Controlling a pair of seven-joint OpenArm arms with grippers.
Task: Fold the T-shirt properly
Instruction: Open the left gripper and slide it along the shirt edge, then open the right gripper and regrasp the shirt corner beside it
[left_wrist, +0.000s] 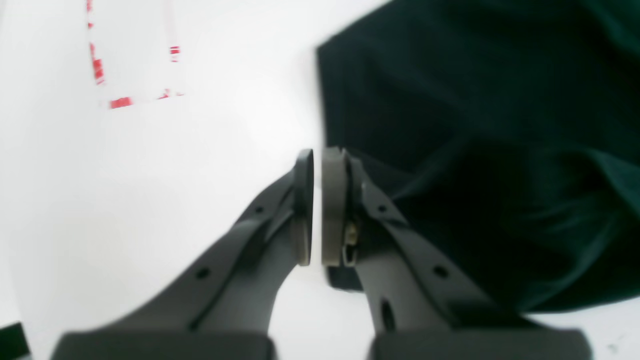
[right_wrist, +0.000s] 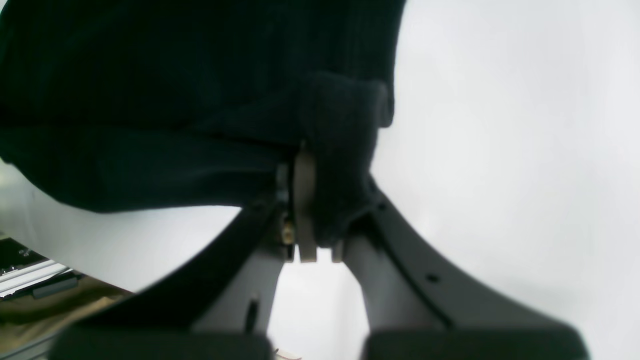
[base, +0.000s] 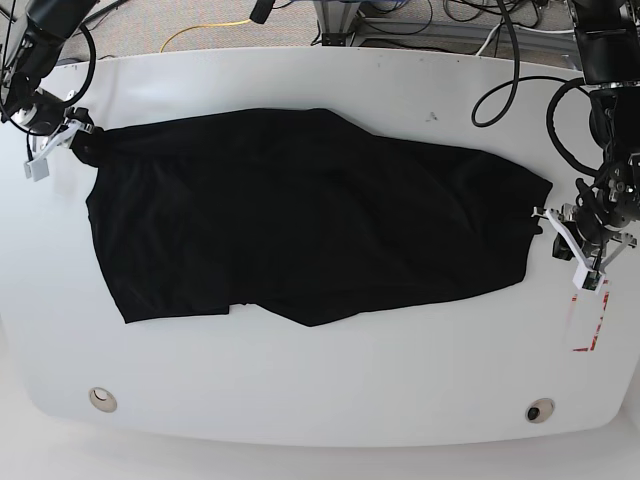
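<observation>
While the large plain black T-shirt (base: 300, 215) of soft limp fabric lies spread across the middle of the white rounded table (base: 330, 385), both arms stand at its two ends. The right gripper (right_wrist: 312, 200) is near the table's far left corner in the base view, and its grey jaws are clenched on a bunched fold of the shirt's cloth, which wraps over one finger in the right wrist view. The left gripper (left_wrist: 316, 205) sits by the right edge of the table, just beside the shirt's end; its jaws are pressed nearly together, with only a thin slit of white between the pads (left_wrist: 332, 210), and no cloth shows between them in the left wrist view, though dark fabric lies right against the outer side of one finger. Near that gripper, a pale rectangle with red marks (left_wrist: 132, 55) lies on the surface by the right edge. The shirt looks wrinkled, with its near hem running unevenly toward the table's front edge.
</observation>
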